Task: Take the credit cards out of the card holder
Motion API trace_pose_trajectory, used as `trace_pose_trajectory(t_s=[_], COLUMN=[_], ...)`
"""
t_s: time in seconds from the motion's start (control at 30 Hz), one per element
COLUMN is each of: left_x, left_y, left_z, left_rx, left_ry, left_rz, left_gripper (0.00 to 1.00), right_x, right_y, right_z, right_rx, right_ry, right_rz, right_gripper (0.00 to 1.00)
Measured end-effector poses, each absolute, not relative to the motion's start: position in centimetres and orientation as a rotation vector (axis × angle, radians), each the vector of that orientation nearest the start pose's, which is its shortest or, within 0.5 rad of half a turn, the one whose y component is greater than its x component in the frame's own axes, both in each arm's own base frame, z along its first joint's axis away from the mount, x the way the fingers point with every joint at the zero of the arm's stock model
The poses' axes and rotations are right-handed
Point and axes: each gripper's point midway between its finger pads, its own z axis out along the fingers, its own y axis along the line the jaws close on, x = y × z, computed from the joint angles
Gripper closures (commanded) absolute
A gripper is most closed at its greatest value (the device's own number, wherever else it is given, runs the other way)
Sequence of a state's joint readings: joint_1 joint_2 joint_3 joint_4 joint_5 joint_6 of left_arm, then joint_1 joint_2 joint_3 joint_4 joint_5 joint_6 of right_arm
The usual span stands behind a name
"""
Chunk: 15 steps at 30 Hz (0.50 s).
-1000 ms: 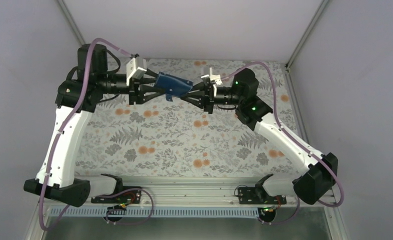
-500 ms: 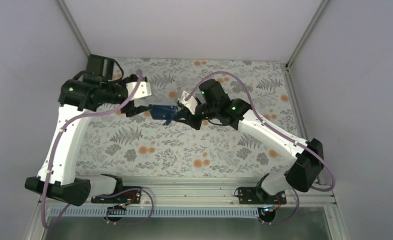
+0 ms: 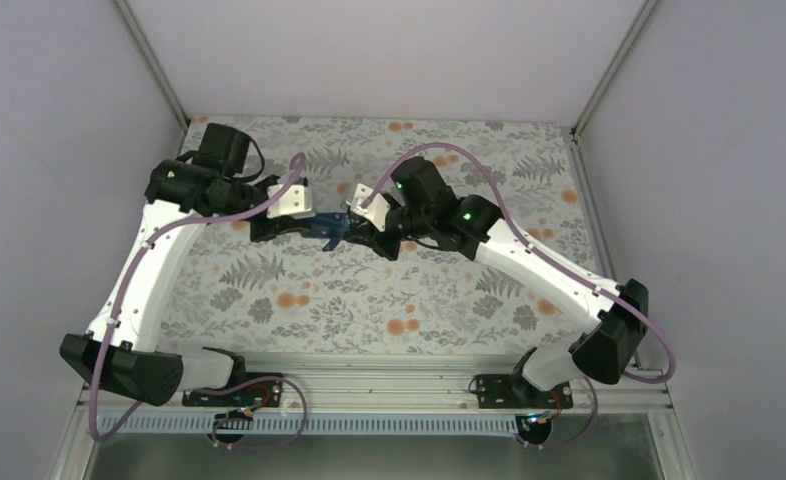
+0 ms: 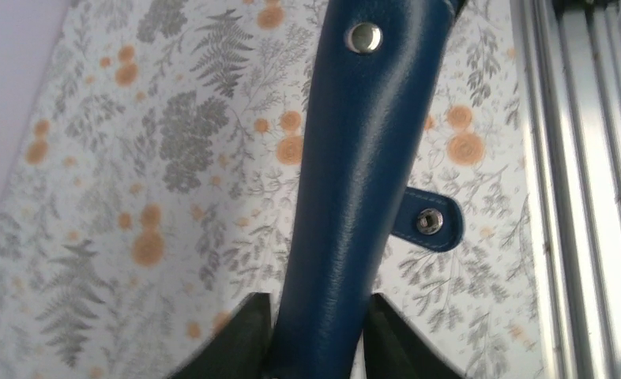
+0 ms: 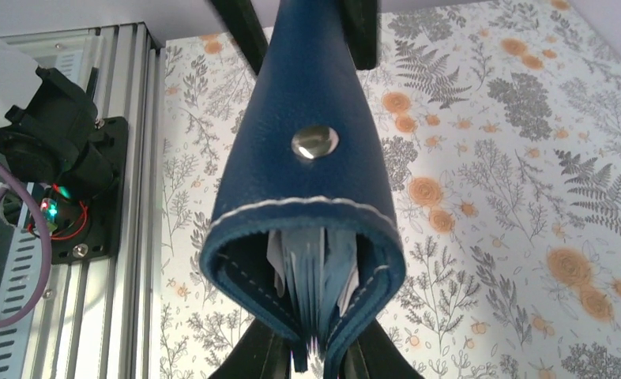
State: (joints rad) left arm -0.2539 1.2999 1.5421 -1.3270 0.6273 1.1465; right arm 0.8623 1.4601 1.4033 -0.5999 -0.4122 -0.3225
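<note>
The fingers point(image 4: 242, 341) of the left gripper point(image 3: 309, 224) are closing on one end of the navy card holder point(image 3: 331, 226), one on each face, and the fingers point(image 5: 264, 357) of the right gripper point(image 3: 355, 228) pinch the other end, at the lips of its open mouth. The holder hangs between them, clear of the table and toward its far middle, its long axis running from one gripper straight to the other, roughly left to right. That mouth gapes toward the right wrist, so the credit cards point(image 5: 314, 264) show there only as a fan of pale and bluish edges just inside the stitched rim, pointing at the right fingers and away from the left ones (the right arm is plainly the nearer to them, though both its fingers are taken up with the leather). The closure tab point(image 4: 430, 222) sticks out sideways, unfastened, its snap apart from the metal stud point(image 5: 315, 142) on the outer face. No brand, label or writing can be read on holder or cards. Below lie the floral tablecloth point(image 3: 299, 290) and the aluminium rail point(image 4: 576, 158).
</note>
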Motion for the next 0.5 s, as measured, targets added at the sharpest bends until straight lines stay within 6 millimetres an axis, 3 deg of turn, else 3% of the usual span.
trace_pose_trajectory(t_s=[0.03, 0.13, 0.17, 0.27, 0.33, 0.47, 0.5], left_x=[23.9, 23.5, 23.5, 23.6, 24.0, 26.1, 26.5], left_y=[-16.7, -16.8, -16.8, -16.9, -17.1, -17.7, -17.8], left_z=[29.5, 28.9, 28.9, 29.2, 29.8, 31.5, 31.9], left_rx=[1.700, 1.704, 1.701, 1.673, 1.621, 1.452, 1.417], left_ry=[1.712, 1.726, 1.730, 1.738, 1.753, 1.785, 1.788], left_rz=[-0.449, -0.480, -0.481, -0.491, -0.490, -0.493, -0.502], left_gripper=[0.94, 0.98, 0.98, 0.97, 0.98, 0.98, 0.97], right_x=[22.1, 22.2, 22.2, 22.3, 22.7, 24.5, 25.3], right_y=[36.5, 36.3, 36.3, 36.0, 35.6, 34.0, 33.4], right_z=[27.9, 27.7, 27.7, 28.0, 28.9, 31.2, 31.7], right_rx=[-1.461, -1.471, -1.471, -1.446, -1.386, -1.215, -1.158], right_ry=[1.743, 1.746, 1.746, 1.726, 1.701, 1.663, 1.656], right_rz=[0.750, 0.727, 0.723, 0.718, 0.729, 0.761, 0.790], right_gripper=[0.96, 0.96, 0.87, 0.43, 0.29, 0.17, 0.09])
